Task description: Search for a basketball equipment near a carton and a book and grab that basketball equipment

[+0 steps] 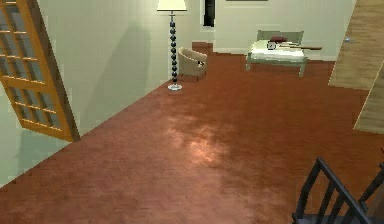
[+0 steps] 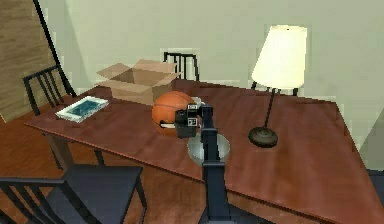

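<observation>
Reddish-brown wood is spreading across the arm side view as a broad bench point(image 2: 300, 170), seen from above, with dark chairs point(image 2: 45, 85) standing around it. Going from left to right, a pale blue book point(image 2: 82, 108) is lying flat near the bench's left corner. An open brown carton point(image 2: 138, 78) is sitting behind it. Just right of the carton, an orange basketball point(image 2: 168, 107) is resting on the bench top. The claw point(image 2: 183, 121) is sitting right at the ball's front-right side, at the end of the dark arm point(image 2: 213, 170) rising from the bottom edge. Whether the claw is holding anything cannot be told, because the ball is lying directly behind it. Further right, a table lamp point(image 2: 275, 80) with a cream shade is standing well apart from the ball.

The ball is probably light, firm and a little springy. Being round, it is likely to roll away if nudged. Taking it across its widest middle, with the fingers level on both sides, looks safest.

The forward view is looking elsewhere, across a bare wooden floor point(image 1: 200, 140). From left to right, a glass-paned door point(image 1: 35, 70) is leaning in the picture. A tall floor lamp point(image 1: 174, 45) is standing beside what seems to be a small armchair point(image 1: 193, 65), and a low white bed point(image 1: 277, 52) is lying at the far wall.
</observation>
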